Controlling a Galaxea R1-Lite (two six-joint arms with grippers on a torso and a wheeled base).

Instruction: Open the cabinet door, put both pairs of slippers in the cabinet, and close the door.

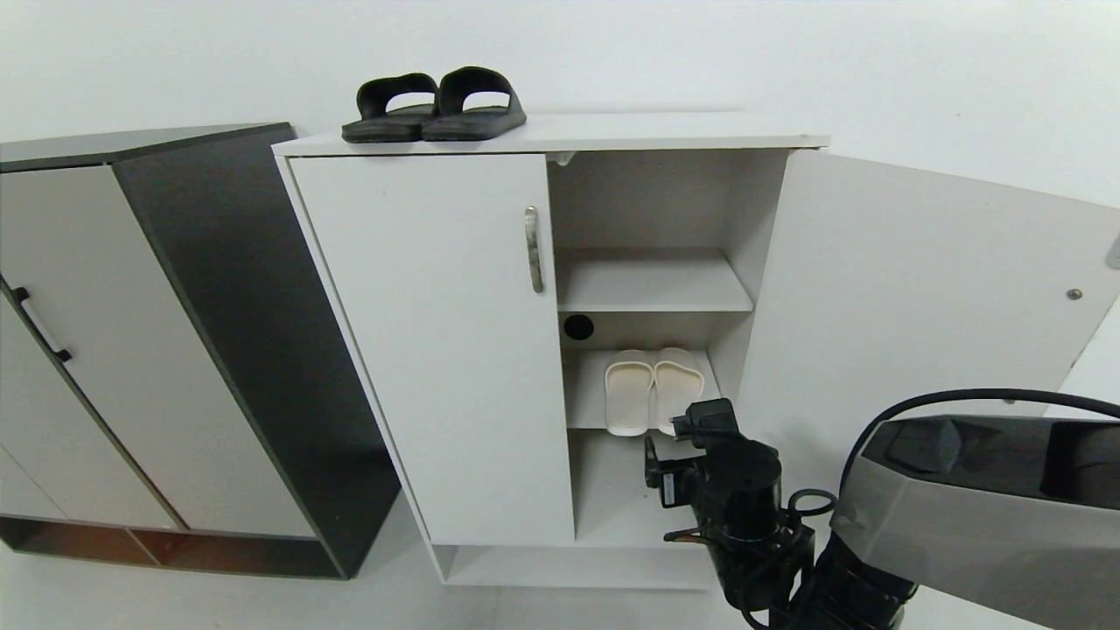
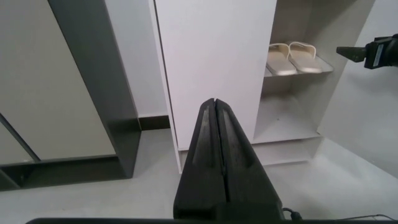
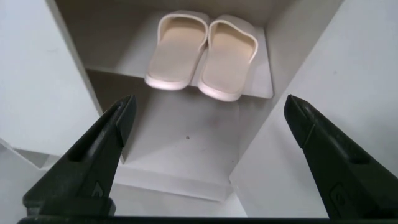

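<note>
Since the cabinet's (image 1: 665, 131) right door (image 1: 919, 297) stands swung wide, the opening step looks done. Left door (image 1: 437, 350) is shut, its metal handle (image 1: 533, 249) untouched

Cream slippers (image 1: 654, 391): inside the cabinet, side by side on the lower shelf of the open half, toes toward the back, above the cabinet's bottom board. So first pair reads as placed

Black slippers (image 1: 435, 109): on top of the cabinet, at its left end above the shut door, heels hanging a little over the front edge. Not yet put inside

Right gripper (image 3: 210, 109): just in front of the cabinet's open half, a little below the shelf with the cream pair, fingers spread wide, nothing between them, apart from the slippers

Left gripper (image 2: 214, 106): low in front of the cabinet, facing the shut left door, fingers pressed together with nothing held

My estimate is roughly halfway: door open plus one pair in. Left to do: take the black pair off the cabinet top, set it on a free shelf inside, then shut the right door

Writing: none readable anywhere on the cabinet, doors or either pair; no labels or logos I can make out

Also there: a dark cabinet (image 1: 236, 332) with pale doors, just left of the white cabinet, not part of the job
</note>
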